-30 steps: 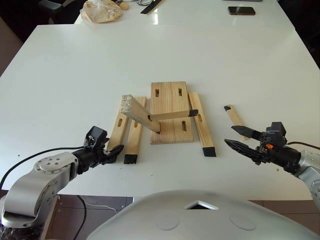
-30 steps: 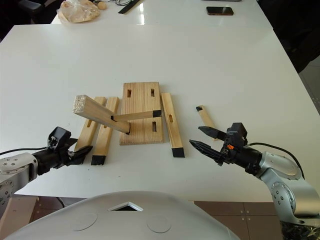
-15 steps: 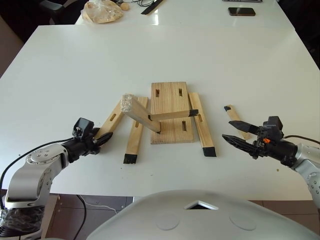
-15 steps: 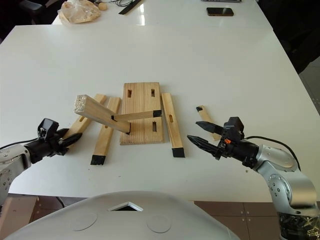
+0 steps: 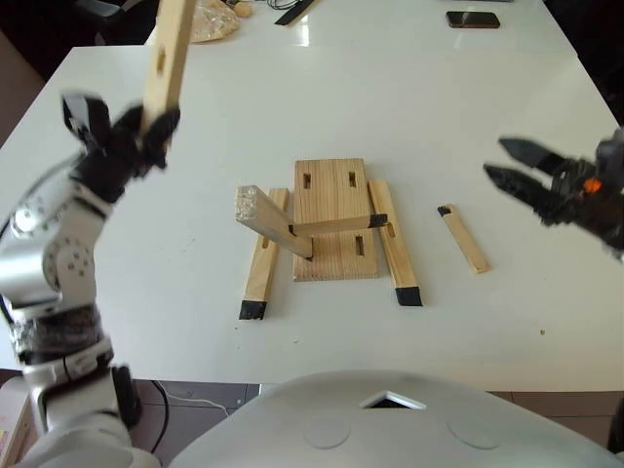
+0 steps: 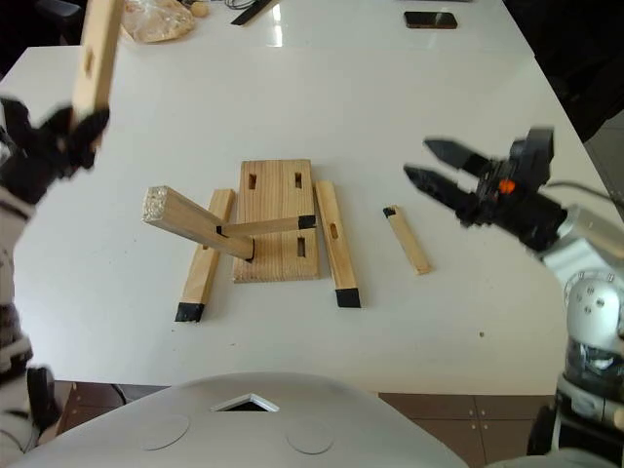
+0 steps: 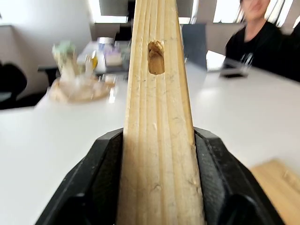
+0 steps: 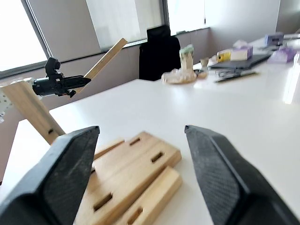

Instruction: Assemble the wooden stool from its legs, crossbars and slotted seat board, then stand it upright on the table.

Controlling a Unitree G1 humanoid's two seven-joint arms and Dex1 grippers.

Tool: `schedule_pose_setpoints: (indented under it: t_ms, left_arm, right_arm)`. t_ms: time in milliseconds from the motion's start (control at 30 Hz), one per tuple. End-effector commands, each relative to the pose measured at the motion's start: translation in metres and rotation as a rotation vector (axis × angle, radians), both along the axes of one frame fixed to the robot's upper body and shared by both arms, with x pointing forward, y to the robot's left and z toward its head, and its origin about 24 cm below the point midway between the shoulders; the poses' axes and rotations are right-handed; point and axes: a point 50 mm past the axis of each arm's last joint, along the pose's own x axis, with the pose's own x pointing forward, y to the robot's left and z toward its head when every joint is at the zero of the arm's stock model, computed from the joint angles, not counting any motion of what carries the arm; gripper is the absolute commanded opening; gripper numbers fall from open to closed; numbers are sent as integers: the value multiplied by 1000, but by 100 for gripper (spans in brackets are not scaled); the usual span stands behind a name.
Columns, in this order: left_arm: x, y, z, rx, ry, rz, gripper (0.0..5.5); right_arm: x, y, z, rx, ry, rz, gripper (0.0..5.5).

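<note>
My left gripper [image 5: 146, 132] is raised high over the table's left side, shut on a slotted wooden leg [image 5: 166, 58] that points upward; in the left wrist view the leg [image 7: 159, 93] sits between the black fingers [image 7: 98, 178]. The seat board [image 5: 331, 219] lies flat mid-table with a tilted leg [image 5: 268, 222] stuck in a slot and a crossbar [image 5: 336, 225] joined to it. Two legs lie beside the board, one on its left [image 5: 261, 263] and one on its right [image 5: 393, 249]. A short crossbar [image 5: 463, 239] lies further right. My right gripper [image 5: 495, 159] hovers open above the table's right side, holding nothing.
A plastic bag [image 5: 200, 19] and a phone [image 5: 473, 19] lie at the far edge of the white table [image 5: 439, 107]. Dark cables [image 5: 292, 10] lie near the bag. The near table edge runs just below the parts.
My left gripper has lifted the leftmost leg off the table and swung it up high to the left. My right gripper has risen and moved back to the right, still open.
</note>
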Motion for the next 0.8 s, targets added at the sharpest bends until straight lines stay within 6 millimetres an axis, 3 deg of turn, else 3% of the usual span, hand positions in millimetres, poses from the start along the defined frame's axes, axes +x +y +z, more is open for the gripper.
schedule_pose_setpoints:
  t_ms: [33, 133, 267, 333, 467, 633, 800]
  left_arm:
    - [5, -56, 77, -67, -251, -350, 203]
    - [-7, -97, 99, -94, -284, -643, 203]
    - [-24, -132, 90, -69, -224, -904, 203]
    - [-28, -138, 85, -65, -206, -946, 203]
    - [-35, -144, 73, -48, -169, -1008, 203]
    - [-45, -143, 52, 48, -70, -1081, 203]
    - [-42, -137, 40, 103, -25, -1072, 203]
  right_arm:
    - [29, 25, 64, 108, -173, 153, 366]
    - [35, 53, 88, 126, -228, 316, 397]
    - [28, 84, 100, 100, -241, 570, 397]
    - [30, 90, 100, 85, -231, 612, 397]
    - [35, 94, 99, 71, -217, 652, 451]
    - [35, 92, 100, 57, -208, 673, 451]
    - [35, 88, 97, 12, -215, 657, 438]
